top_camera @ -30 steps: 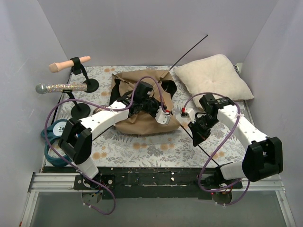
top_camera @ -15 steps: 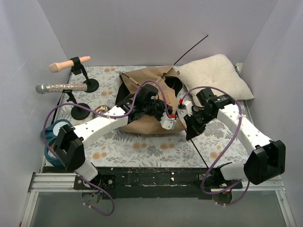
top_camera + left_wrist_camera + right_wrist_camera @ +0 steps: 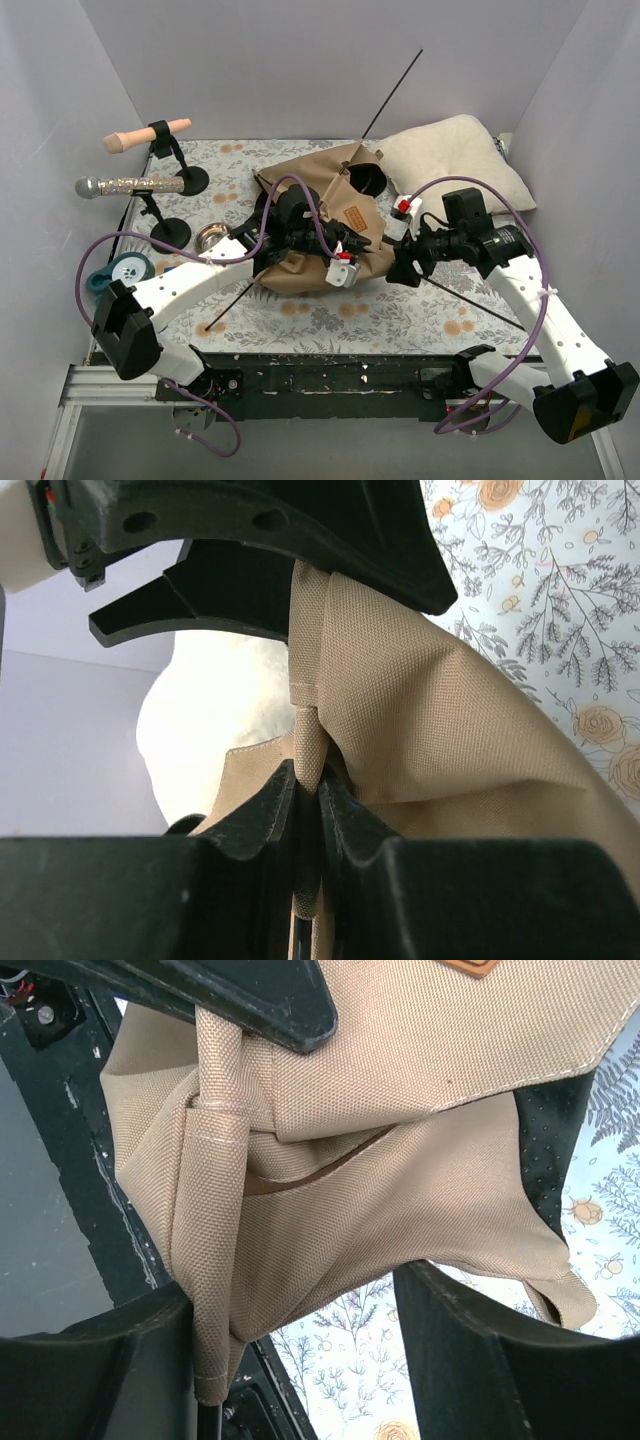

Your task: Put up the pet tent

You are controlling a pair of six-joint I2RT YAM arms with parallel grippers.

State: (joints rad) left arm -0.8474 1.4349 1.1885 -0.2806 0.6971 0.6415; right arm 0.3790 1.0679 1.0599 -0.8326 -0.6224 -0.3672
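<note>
since the earlier frame the pet tent (image 3: 325, 180) has rolled so that its brown label (image 3: 352, 216) faces up, the rear pole (image 3: 393, 90) points more steeply upward, and the right arm has swung outward. the tent lies crumpled at mid-bench, not yet standing, between the two arms. the left gripper (image 3: 305, 790) has its jaws clamped together on a narrow stitched sleeve of the fabric. the right gripper (image 3: 295, 1345) has its jaws apart, with the same sleeve resting against one finger at the tent's right edge.

likely faults: the pinch is on a thin fold only, so a pull could let it slip. the bent pole probably stores spring and may whip out of its sleeve. the purple cable draped over the fabric could snag.

the cloth is coarse, tan woven canvas with pale stitching, soft and prone to folding. the sleeve is tubular. the poles are thin, black and flexible. the doorway (image 3: 368, 180) shows as a dark round opening. beside the tent lies a fleecy cream pillow (image 3: 455, 160) on the floral-printed bench (image 3: 300, 315).
</note>
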